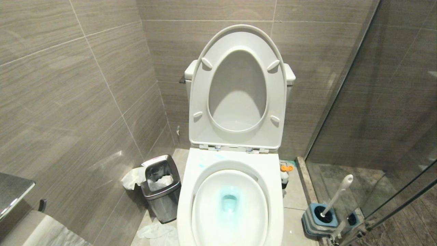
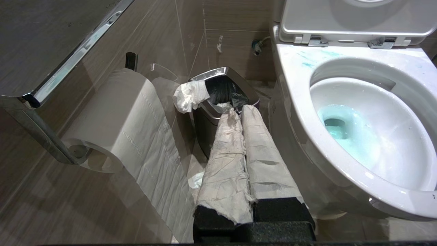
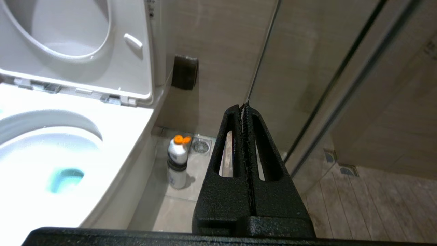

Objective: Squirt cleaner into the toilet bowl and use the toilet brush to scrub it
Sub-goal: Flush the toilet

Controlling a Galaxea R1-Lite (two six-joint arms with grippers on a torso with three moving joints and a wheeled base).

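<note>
White glossy ceramic toilet bowl (image 1: 235, 205), seat and lid raised, at 6 o'clock in the head view: holds blue-tinted water. Steel waste bin (image 1: 162, 191) at 9: crumpled paper. Blue-grey square holder (image 1: 315, 218) at 3: white-handled toilet brush (image 1: 336, 196). White orange-capped cleaner bottle (image 3: 177, 162) on the floor beside the bowl. Left end effector (image 2: 239, 109) and right end effector (image 3: 244, 107) clenched, empty.

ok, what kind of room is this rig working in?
A small tiled bathroom, likely a hotel or apartment one: white ceramic toilet with seat raised, glass shower partition beside it, small steel waste bin, and a white paper roll on a wall holder.
</note>
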